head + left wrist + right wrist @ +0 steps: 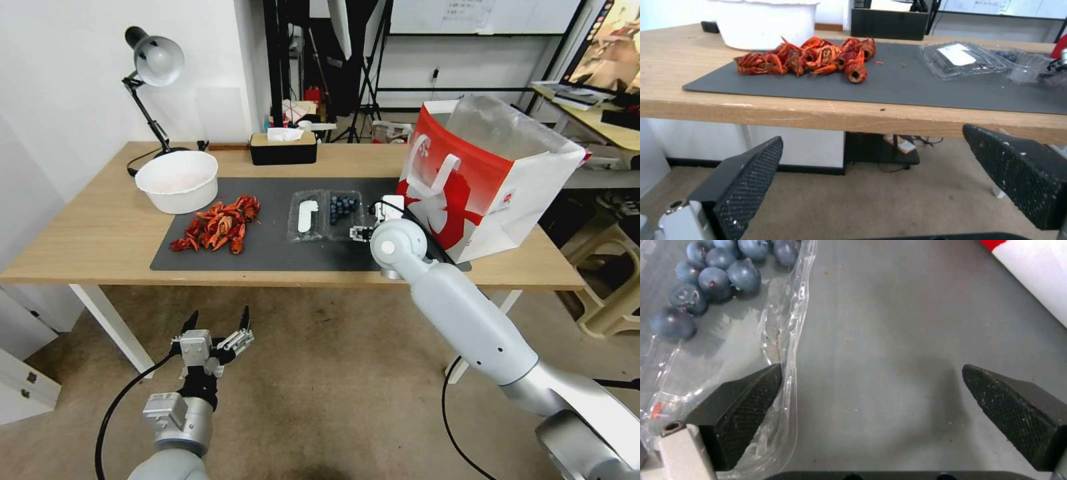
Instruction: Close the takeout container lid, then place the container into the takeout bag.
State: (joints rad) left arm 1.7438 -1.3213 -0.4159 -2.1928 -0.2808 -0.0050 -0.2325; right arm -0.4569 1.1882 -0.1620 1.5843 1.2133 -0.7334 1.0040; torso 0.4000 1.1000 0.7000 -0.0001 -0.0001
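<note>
The takeout container (343,211) lies open on the dark mat, its berry half holding blueberries (706,276). Its lid (305,216), clear with a white label, lies flat on the side away from the bag, and it also appears in the left wrist view (962,60). My right gripper (361,233) is open just above the mat at the container's bag-side front corner. One finger (751,396) is at the clear rim, the other over bare mat. The red-and-white takeout bag (487,177) stands open at the right. My left gripper (217,327) hangs open below the table's front edge.
A pile of red crayfish (217,227) lies on the mat's (267,250) left part, with a white bowl (177,180) behind it. A black tissue box (283,148) and a desk lamp (157,63) stand at the table's back. The bag's wall (1031,276) is close beside my right gripper.
</note>
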